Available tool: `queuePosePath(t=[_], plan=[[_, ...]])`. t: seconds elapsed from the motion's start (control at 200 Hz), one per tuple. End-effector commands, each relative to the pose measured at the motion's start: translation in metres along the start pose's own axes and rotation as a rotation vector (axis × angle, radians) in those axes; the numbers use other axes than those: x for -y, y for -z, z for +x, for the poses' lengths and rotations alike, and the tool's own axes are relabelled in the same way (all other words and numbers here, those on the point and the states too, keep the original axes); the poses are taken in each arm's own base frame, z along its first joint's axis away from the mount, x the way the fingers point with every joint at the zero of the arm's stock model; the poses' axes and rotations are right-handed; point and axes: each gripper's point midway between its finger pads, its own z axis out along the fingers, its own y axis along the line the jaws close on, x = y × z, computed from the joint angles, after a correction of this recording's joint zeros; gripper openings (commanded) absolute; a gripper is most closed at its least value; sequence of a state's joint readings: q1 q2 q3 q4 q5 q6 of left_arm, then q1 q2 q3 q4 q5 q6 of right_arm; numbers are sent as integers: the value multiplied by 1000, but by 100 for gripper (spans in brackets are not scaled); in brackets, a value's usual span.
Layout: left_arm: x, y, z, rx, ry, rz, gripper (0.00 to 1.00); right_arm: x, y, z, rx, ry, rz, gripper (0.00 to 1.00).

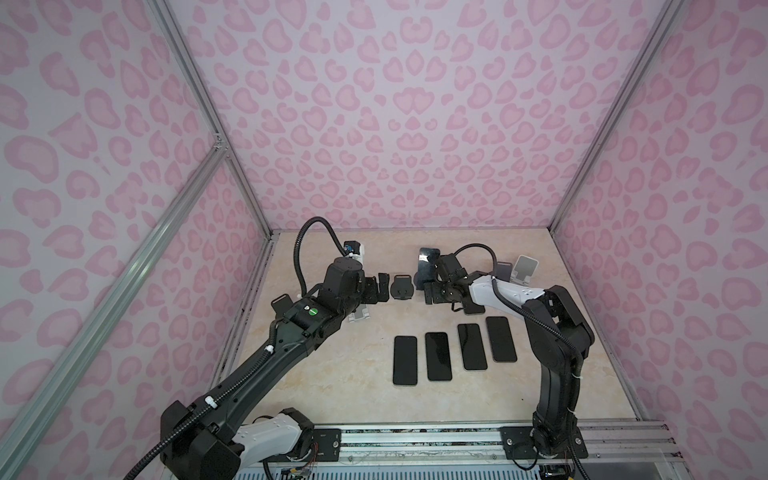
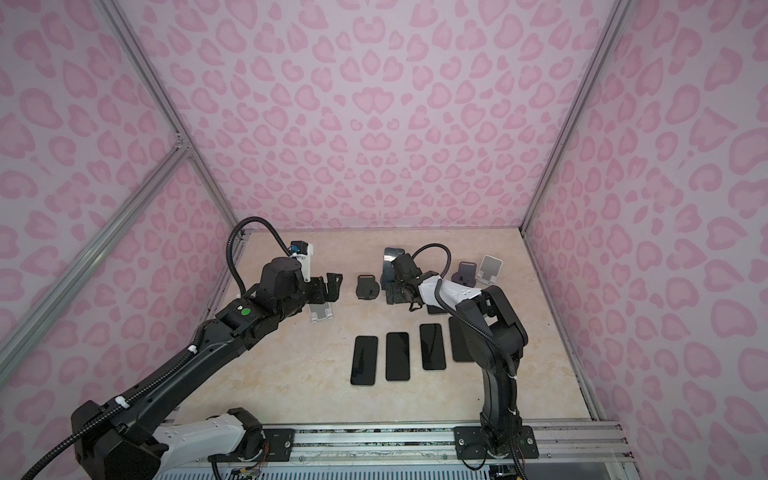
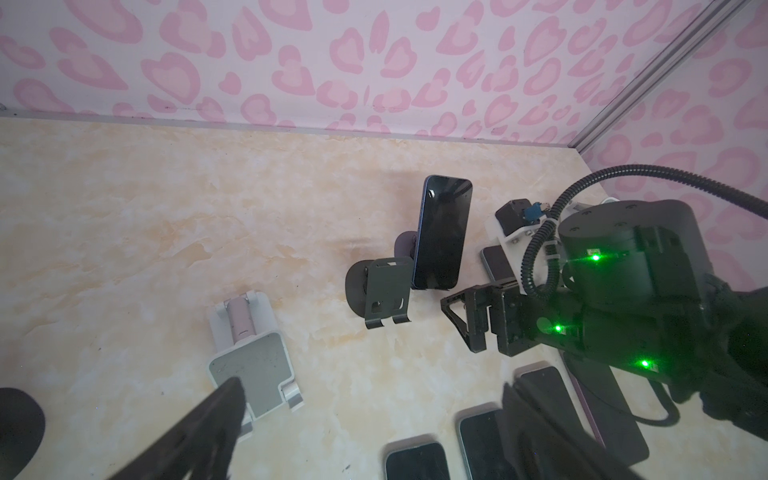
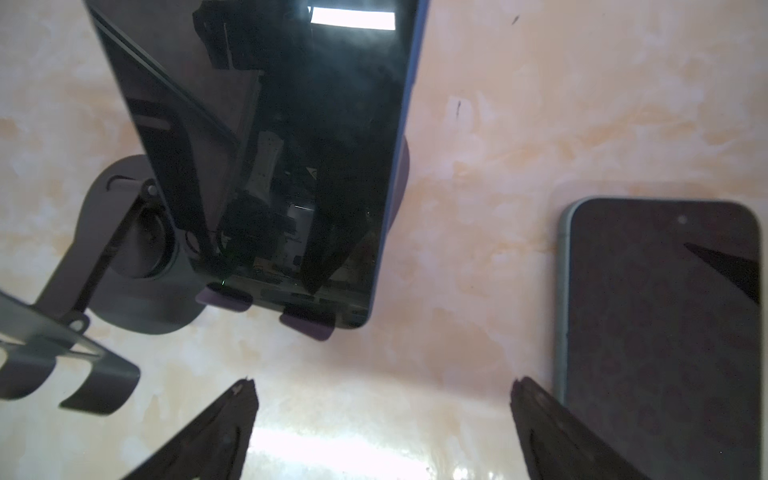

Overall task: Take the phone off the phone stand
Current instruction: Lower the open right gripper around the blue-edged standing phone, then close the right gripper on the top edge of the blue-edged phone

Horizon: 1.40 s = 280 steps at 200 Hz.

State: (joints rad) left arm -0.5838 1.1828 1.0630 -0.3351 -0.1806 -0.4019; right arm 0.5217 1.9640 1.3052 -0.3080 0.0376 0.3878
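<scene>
while the phone (image 1: 427,266) still leans upright on its purple stand (image 4: 307,326), just below centre in both top views, the task stands unfinished. entries run left to right.

- white stand (image 1: 359,316): left of centre, partly under the left arm, empty.
- left gripper (image 1: 379,286): centre-left, jaws spread wide, holding nothing, just left of the black stand and apart from it.
- black stand (image 1: 402,289): centre, empty, just beside the phone's stand.
- phone: screen dark, lower edge seated in the two purple lips, nothing touching it.
- right gripper (image 1: 431,293): right below the phone in a top view, jaws wide apart, empty. in the right wrist view its fingertips (image 4: 245,390) stop short of the phone's lower edge, with bare table between.
- row of four phones (image 1: 438,356): lower centre, lying flat on the table, off any stand.
- fifth phone (image 4: 665,311): flat on the table, right edge of the right wrist view, near one fingertip.
- second purple stand (image 1: 504,270) and second white stand (image 1: 525,268): right of centre, both empty.

judgement: approach nearly complete. grasp, lift clear of the lips and set-down are all left to do.
</scene>
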Motion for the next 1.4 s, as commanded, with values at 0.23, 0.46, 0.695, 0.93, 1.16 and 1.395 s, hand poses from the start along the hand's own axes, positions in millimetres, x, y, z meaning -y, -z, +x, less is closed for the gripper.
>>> queuePosePath(t=[0.23, 0.46, 0.695, 0.93, 1.16, 1.395], plan=[[5, 6, -14, 51, 11, 22, 100, 6, -6, 0, -6, 15, 29, 98], [5, 5, -14, 49, 10, 21, 100, 12, -9, 1, -16, 9, 42, 97], [6, 5, -13, 46, 11, 26, 100, 15, -11, 3, -20, 2, 46, 97], [6, 4, -13, 43, 11, 28, 100, 17, -9, 0, -18, 1, 46, 96], [6, 4, -12, 42, 10, 28, 100, 5, 1, -5, 0, 31, 18, 95], [6, 4, -12, 43, 9, 27, 100, 2, -6, -6, -7, 41, 21, 95]])
